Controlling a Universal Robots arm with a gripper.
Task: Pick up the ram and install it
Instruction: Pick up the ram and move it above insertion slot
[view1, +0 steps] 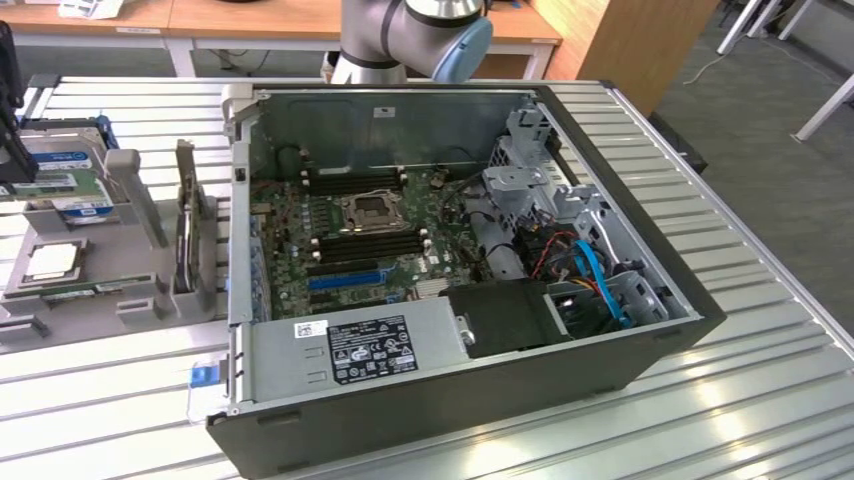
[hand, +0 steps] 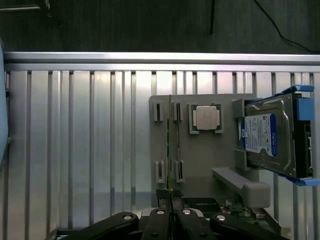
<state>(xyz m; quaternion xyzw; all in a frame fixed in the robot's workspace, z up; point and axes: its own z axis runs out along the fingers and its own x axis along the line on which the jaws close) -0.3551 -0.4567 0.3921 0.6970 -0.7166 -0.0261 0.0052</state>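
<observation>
One ram (view1: 110, 288) is a thin green stick standing on edge in the grey fixture (view1: 80, 285), at the exterior view's left. From above it shows as a narrow line (hand: 170, 145) held between small grey clips, beside a CPU (hand: 206, 117). My gripper (hand: 170, 220) hangs well above the fixture, roughly over one end of the ram. Its fingers (hand: 159, 222) are drawn together with another ram stick between them. The open PC case (view1: 667, 340) holds the motherboard with long black memory slots (view1: 367, 243) on either side of the CPU socket (view1: 370, 210).
A blue-labelled hard drive (hand: 267, 137) stands in the fixture beside the CPU. An upright expansion card (view1: 187, 225) stands between fixture and case wall. The power supply (view1: 360, 345), drive cage and cables (view1: 587, 270) crowd the case. The slatted metal table (view1: 747, 400) surrounds everything.
</observation>
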